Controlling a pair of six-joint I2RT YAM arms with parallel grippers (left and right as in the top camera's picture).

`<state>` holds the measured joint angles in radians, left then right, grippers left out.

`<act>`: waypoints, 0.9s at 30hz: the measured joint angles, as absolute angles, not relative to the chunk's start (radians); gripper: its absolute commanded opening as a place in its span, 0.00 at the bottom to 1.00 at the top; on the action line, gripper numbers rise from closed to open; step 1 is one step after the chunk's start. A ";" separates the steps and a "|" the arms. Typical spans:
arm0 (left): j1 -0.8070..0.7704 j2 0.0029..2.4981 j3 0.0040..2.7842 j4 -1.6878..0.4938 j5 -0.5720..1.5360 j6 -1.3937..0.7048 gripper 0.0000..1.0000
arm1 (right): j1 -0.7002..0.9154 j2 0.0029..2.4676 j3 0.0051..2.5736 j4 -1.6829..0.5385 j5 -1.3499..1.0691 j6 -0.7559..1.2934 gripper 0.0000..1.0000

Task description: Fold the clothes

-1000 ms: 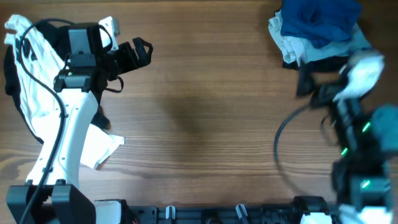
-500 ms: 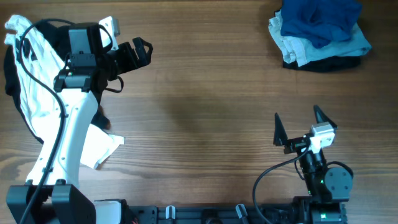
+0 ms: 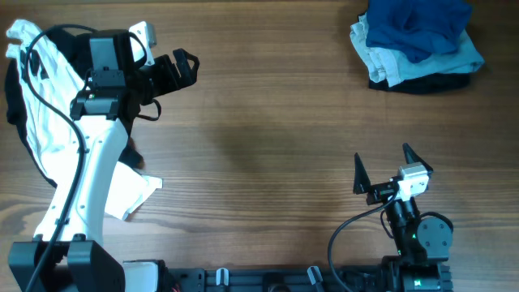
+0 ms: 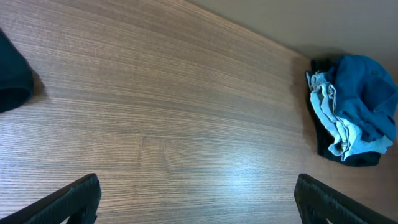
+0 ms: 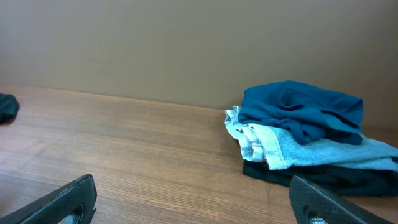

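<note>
The clothes lie in two places. A crumpled pile (image 3: 415,40) sits at the far right: deep-blue shirt on top, pale blue-white fabric under it, black at the bottom. The same pile (image 4: 351,112) shows in the left wrist view, and this pile (image 5: 301,130) also lies ahead in the right wrist view. A white garment (image 3: 36,105) and black fabric lie at the far left under my left arm. My left gripper (image 3: 170,85) hangs open over bare wood beside them. Low at the front right, my right gripper (image 3: 382,158) is open and empty, well short of the pile.
A white fabric flap (image 3: 134,191) lies beside the left arm's base. Dark cloth (image 4: 12,81) shows at the left edge of the left wrist view. The wooden table (image 3: 268,146) runs between the two heaps; a plain wall stands behind its far edge.
My right arm has pulled back from beside the far-right pile to the front right of the table, jaws still open. The left arm and the clothes have not moved.
</note>
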<state>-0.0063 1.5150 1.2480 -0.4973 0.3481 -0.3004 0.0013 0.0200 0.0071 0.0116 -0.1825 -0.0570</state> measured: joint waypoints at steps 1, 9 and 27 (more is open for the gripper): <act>-0.006 1.515 1.248 -0.497 0.348 -0.301 1.00 | 0.001 0.020 0.007 0.012 -0.183 -0.057 1.00; -0.006 1.515 1.248 -0.498 0.348 -0.300 1.00 | 0.001 0.020 0.007 0.012 -0.183 -0.057 1.00; -0.006 1.497 1.248 -0.576 0.344 -0.301 1.00 | 0.001 0.021 0.007 0.012 -0.183 -0.057 1.00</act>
